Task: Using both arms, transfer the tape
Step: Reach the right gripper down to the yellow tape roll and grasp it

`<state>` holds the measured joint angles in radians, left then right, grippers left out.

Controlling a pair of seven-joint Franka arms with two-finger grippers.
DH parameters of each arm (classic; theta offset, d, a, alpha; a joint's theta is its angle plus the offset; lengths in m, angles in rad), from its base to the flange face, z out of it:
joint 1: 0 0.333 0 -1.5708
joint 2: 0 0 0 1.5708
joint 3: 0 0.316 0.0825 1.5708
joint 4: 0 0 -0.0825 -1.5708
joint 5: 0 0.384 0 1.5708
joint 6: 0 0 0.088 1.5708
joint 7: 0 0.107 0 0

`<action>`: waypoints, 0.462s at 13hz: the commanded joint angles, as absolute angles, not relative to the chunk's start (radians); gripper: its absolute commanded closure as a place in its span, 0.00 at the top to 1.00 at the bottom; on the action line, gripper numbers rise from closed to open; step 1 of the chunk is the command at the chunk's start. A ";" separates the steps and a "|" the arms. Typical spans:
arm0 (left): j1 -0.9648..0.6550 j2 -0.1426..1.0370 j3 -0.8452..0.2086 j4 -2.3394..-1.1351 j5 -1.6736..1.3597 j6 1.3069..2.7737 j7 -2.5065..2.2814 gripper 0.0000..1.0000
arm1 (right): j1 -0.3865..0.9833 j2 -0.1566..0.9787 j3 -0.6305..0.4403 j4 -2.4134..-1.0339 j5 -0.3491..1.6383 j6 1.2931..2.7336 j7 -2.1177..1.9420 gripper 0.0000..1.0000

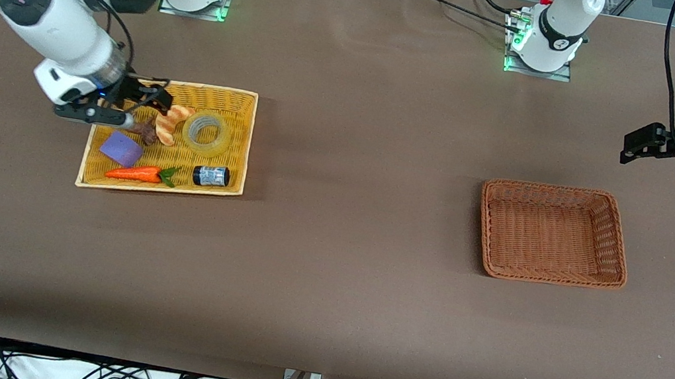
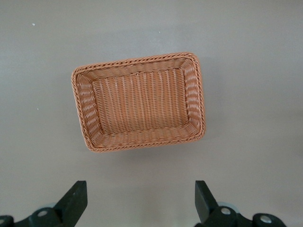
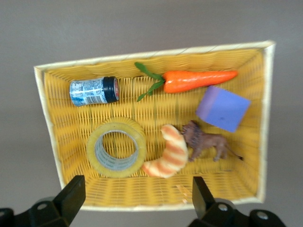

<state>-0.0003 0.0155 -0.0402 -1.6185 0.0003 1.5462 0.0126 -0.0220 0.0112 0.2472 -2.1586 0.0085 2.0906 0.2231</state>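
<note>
The tape, a translucent yellowish roll with a wide hollow grey-white core, is lying flat in the yellow tray at my right arm's end of the bench, core opening facing up, just beside the croissant.

My right pincer is hovering over the tray with fingers spread; my left pincer is waiting, fingers spread, over the bench.

Brown table, black cables along its near edge

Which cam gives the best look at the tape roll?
Right wrist view: the tape lies flat in the yellow tray, unobstructed, hollow core visible. Front view shows the roll small, beside the croissant, near the right gripper. Left wrist view misses it.
</note>
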 commanded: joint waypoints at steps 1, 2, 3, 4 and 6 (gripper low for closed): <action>0.011 0.025 -0.046 -1.592 -0.015 1.520 0.026 1.00 | -0.028 0.053 0.252 -2.265 0.015 2.251 0.229 1.00; 0.011 0.023 -0.046 -1.592 -0.015 1.520 0.026 1.00 | -0.028 0.093 0.252 -2.267 0.015 2.290 0.227 1.00; 0.011 0.023 -0.046 -1.592 -0.015 1.520 0.026 1.00 | -0.028 0.132 0.250 -2.267 0.014 2.331 0.227 1.00; 0.011 0.023 -0.046 -1.592 -0.015 1.520 0.026 1.00 | -0.026 0.165 0.250 -2.270 0.014 2.379 0.227 1.00; 0.011 0.023 -0.046 -1.592 -0.015 1.520 0.026 1.00 | -0.026 0.218 0.250 -2.293 0.011 2.469 0.227 1.00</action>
